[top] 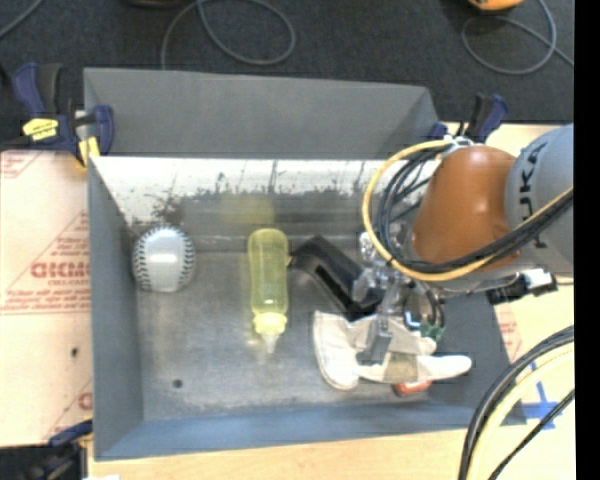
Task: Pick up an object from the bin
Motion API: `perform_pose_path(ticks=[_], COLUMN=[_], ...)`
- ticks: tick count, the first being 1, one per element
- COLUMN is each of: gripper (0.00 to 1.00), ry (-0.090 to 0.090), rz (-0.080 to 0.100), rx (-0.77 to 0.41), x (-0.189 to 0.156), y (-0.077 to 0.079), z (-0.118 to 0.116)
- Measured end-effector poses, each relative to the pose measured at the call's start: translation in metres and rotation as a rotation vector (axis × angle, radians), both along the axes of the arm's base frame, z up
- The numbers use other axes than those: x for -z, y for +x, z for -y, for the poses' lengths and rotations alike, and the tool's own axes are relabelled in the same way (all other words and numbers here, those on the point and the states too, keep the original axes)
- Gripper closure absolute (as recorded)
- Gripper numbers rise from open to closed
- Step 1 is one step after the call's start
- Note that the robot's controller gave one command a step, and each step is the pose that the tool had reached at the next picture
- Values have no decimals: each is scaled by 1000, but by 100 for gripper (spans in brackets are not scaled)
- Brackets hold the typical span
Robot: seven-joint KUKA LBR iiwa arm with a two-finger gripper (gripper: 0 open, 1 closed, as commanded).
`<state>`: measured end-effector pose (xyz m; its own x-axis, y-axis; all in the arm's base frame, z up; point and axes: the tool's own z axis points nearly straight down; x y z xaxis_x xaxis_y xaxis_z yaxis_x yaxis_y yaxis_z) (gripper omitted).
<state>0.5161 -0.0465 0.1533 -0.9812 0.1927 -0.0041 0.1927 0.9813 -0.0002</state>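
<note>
Orange wrist cover (460,208) over the hand (380,340), touching a white floppy thing (335,360); grip state unclear.

Four things in a grey metal bin (210,393).
White baseball (163,259) by the left wall; yellow plastic bottle (267,280) mid-bin; black bent plastic piece (325,265) right of it; white fabric item (338,360) front right, under the gripper (378,346).

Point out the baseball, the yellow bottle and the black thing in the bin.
baseball (163,259): camera view, middle of the ball.
yellow bottle (267,273): camera view, middle of its body.
black thing (317,258): camera view, its upper left part.
</note>
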Motion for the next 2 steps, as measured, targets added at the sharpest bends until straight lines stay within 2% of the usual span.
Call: perform_pose_path(ticks=[1, 2], gripper=[0, 0], ry=[-2, -1], rz=[-2, 2], rx=[-189, -142], x=[-15, -18], y=[-10, -14], z=[13, 14])
